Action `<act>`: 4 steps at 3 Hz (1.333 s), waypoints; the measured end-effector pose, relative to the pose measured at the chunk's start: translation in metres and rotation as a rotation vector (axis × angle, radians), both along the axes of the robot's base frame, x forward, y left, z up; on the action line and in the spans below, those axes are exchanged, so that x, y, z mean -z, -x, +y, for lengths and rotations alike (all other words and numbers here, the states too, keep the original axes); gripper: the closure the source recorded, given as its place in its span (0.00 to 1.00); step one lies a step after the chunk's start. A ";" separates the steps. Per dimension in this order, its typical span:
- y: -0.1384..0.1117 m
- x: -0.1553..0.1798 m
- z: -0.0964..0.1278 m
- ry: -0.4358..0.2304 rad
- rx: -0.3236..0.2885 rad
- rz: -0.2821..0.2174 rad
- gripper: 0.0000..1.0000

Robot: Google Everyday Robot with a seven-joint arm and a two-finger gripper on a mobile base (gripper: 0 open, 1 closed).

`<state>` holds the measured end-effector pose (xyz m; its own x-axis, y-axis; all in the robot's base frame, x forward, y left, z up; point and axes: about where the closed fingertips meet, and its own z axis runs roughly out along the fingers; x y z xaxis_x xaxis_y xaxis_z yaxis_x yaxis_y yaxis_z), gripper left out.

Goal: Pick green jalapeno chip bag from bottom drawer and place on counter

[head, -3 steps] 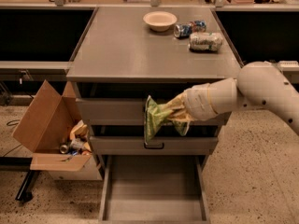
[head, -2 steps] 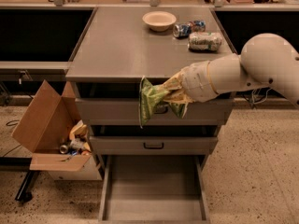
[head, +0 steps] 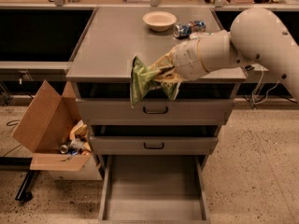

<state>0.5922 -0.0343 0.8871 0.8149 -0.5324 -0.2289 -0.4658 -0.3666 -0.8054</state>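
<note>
An open cardboard box stands on the floor at far left, scraps in its bottom, apart from the cabinet. Next comes the bottom drawer, pulled right out, its grey floor bare. Above it sit the two upper drawers with black handles.

The bag hangs in the air at the front edge of the bench, left of middle. Its lower half dangles before the top drawer face and its top is above the bench surface; it rests on nothing. Just to its right is the gripper, fingers clenched on the bag's right side. Crumpled film hides the tips, so how deep the bite goes is hard to say.

The bag looks light, soft and air-filled, with glossy film that is likely slippery and chips inside that would crush under a hard squeeze. A pinch on a flat seam or corner should hold better than one on the puffed middle. Held by one side as it is, it will probably swing and fold when moved. It needs lifting clear of the edge, then setting on the bare part of the bench.

Further back sits a pale bowl, with cans beside it. The arm reaches in from the right.
</note>
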 end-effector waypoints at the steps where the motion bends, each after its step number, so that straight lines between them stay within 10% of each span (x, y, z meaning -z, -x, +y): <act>1: -0.043 -0.037 0.009 -0.069 0.078 -0.016 1.00; 4: -0.135 -0.058 -0.009 -0.140 0.268 0.048 1.00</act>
<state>0.7270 -0.0429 0.9453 0.6359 -0.6880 -0.3498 -0.5696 -0.1126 -0.8142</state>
